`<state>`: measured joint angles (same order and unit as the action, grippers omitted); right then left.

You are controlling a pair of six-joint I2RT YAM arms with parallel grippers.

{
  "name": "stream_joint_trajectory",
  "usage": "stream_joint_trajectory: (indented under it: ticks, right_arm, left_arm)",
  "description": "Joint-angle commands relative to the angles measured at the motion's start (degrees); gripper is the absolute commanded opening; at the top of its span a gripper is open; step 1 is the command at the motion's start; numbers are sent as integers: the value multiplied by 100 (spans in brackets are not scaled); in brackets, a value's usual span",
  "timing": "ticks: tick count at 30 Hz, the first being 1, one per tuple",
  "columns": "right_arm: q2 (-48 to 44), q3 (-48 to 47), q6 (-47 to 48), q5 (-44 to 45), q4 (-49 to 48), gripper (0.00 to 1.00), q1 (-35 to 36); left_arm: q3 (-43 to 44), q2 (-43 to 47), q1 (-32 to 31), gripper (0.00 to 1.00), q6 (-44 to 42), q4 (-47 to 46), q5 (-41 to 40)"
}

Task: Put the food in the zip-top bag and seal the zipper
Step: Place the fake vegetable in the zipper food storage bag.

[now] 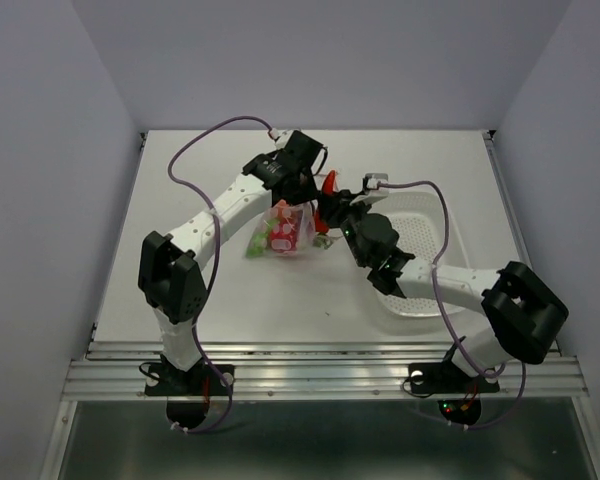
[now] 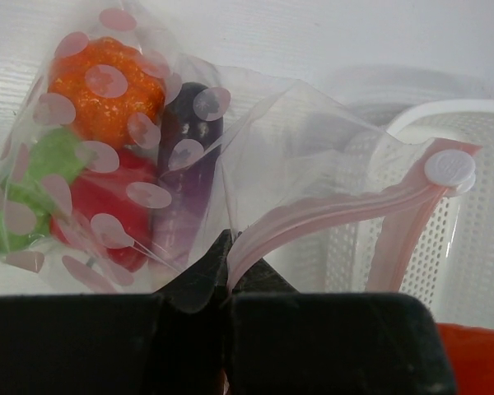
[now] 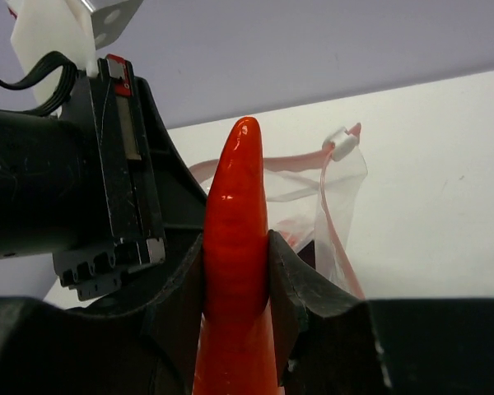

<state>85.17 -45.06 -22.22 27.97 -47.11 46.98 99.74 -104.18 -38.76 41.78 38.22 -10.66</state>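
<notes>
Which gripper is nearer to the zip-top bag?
Left. The left gripper touches the zip-top bag, its jaws shut on the pink zipper. The right gripper holds the carrot beside the bag's mouth.

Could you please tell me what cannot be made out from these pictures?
- carrot: right wrist view; its lower end passes between the right claw fingers and off the bottom edge.
- zip-top bag: left wrist view; the left edge cuts it off, and the left claw covers the pinched stretch of zipper.
- food inside: top view; too small to tell apart.
- basket: top view; right arm covers part.
</notes>
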Motion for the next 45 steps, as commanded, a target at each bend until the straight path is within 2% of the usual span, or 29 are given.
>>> stream_joint_trajectory:
  ticks: [1,8,12,18,20,25,30,33,36,39,42,45]
  right_arm:
    - [-202,172,-1,403,-282,22,215]
    - [-351,375,-274,402,517,23,566]
    - [-466,445,-240,35,791,23,566]
    - [-291,-107,-142,-20,1922,25,566]
    - [-176,-301,-256,51,2196,29,566]
    - [0,-750,-503,130,2795,46,566]
    - [237,-1566,-634,340,3909,53,566]
    - [501,-2094,-819,438,4657,53,566]
    - [449,-2183,-854,377,4694,59,566]
    - [212,-2209,-714,148,4685,60,566]
    - [-34,-2323,-434,25,4983,70,566]
    - [-298,-2350,-188,-89,5001,76,566]
  left_arm:
    - [98,442,27,0,234,-165,64]
    - [89,565,88,0,392,-218,-77]
    - [168,548,141,0,384,-209,-86]
    - [247,601,150,0,313,-227,-59]
    - [212,679,141,0,261,-262,-42]
    - [-120,855,132,0,85,-385,229]
    - [-508,1031,62,0,-3,-482,231]
    - [-640,1154,9,0,6,-464,47]
    - [-667,1181,0,0,-47,-429,37]
    - [-588,1119,0,0,-91,-315,-24]
    - [-553,1084,0,0,-152,-262,-68]
    - [-535,1075,0,0,-319,-236,-77]
